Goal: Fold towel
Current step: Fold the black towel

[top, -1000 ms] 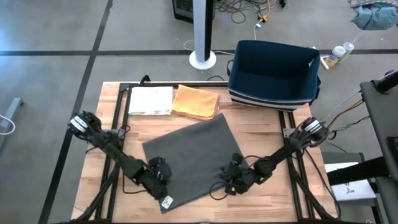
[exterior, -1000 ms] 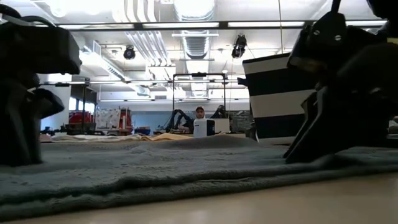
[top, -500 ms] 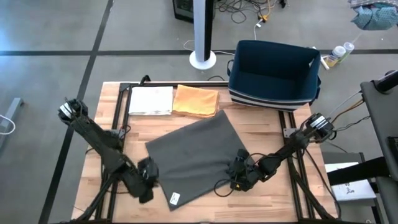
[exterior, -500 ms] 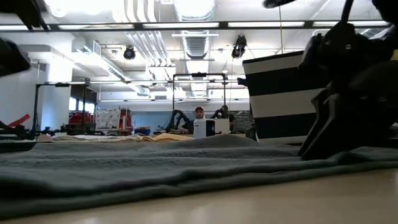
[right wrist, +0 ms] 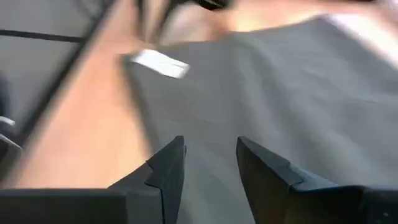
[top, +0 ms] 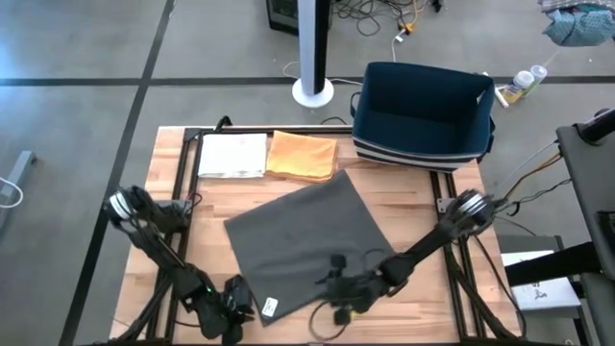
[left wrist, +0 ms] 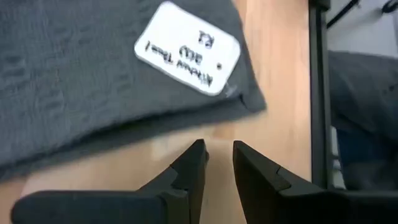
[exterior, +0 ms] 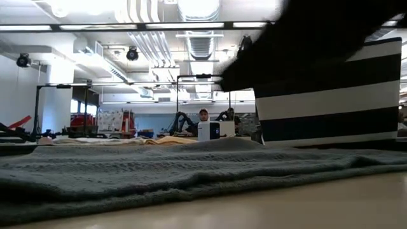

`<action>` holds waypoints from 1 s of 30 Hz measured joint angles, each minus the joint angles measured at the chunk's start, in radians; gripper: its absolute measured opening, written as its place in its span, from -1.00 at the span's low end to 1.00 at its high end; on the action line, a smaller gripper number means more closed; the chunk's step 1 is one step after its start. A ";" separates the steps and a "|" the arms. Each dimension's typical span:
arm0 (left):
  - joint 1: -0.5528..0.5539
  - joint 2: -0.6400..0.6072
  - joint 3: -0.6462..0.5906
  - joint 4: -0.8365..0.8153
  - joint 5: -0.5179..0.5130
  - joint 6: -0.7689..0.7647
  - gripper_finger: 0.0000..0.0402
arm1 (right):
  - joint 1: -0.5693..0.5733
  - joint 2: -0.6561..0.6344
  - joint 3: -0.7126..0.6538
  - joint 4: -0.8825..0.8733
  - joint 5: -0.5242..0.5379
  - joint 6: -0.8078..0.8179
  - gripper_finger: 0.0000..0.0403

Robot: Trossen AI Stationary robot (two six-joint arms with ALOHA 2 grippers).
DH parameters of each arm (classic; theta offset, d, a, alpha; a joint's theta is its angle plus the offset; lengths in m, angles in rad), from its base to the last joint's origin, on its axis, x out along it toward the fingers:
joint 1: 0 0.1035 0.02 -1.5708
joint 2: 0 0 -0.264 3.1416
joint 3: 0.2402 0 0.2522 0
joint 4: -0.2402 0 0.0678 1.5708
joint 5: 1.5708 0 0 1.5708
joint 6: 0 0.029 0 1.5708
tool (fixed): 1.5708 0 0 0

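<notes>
A dark grey towel (top: 303,240) lies spread flat and askew on the wooden table, with a white label (top: 269,308) at its near corner. My left gripper (top: 233,300) is open, low over bare wood just off that corner; in the left wrist view its fingers (left wrist: 217,149) stand short of the towel's edge (left wrist: 249,106) and the label (left wrist: 186,56). My right gripper (top: 338,288) is open above the towel's near edge; its wrist view shows the gripper (right wrist: 209,146) over grey cloth (right wrist: 280,93). In the low view the towel (exterior: 191,165) lies flat.
At the table's far edge lie a folded white cloth (top: 231,156) and a folded orange cloth (top: 303,157). A navy striped bin (top: 423,115) stands at the far right and fills the right of the low view (exterior: 331,95). Bare wood lies left and right of the towel.
My left gripper has moved off the towel's left side toward the table's near edge, ending beside the labelled corner. My right gripper has risen off the towel's right near edge and swung left and nearer. The towel stays flat; its near corner has slid a little to the right.
</notes>
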 joint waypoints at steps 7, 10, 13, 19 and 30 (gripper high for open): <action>-0.004 0.059 0.006 0.027 -0.069 -0.018 -0.62 | -0.022 0.230 0.343 -0.136 -0.074 -0.077 -0.14; -0.004 0.053 0.004 0.038 -0.095 0.005 -0.62 | -0.040 0.316 0.472 -0.217 -0.091 -0.077 -0.13; -0.002 0.047 0.003 0.042 -0.096 0.018 -0.62 | -0.052 0.376 0.578 -0.297 -0.093 -0.079 -0.15; -0.004 0.050 0.000 0.038 -0.103 0.024 -0.62 | -0.056 0.441 0.698 -0.382 -0.101 -0.104 -0.19; -0.004 0.049 -0.002 0.048 -0.130 0.046 -0.62 | -0.069 0.488 0.761 -0.393 -0.136 -0.087 -0.26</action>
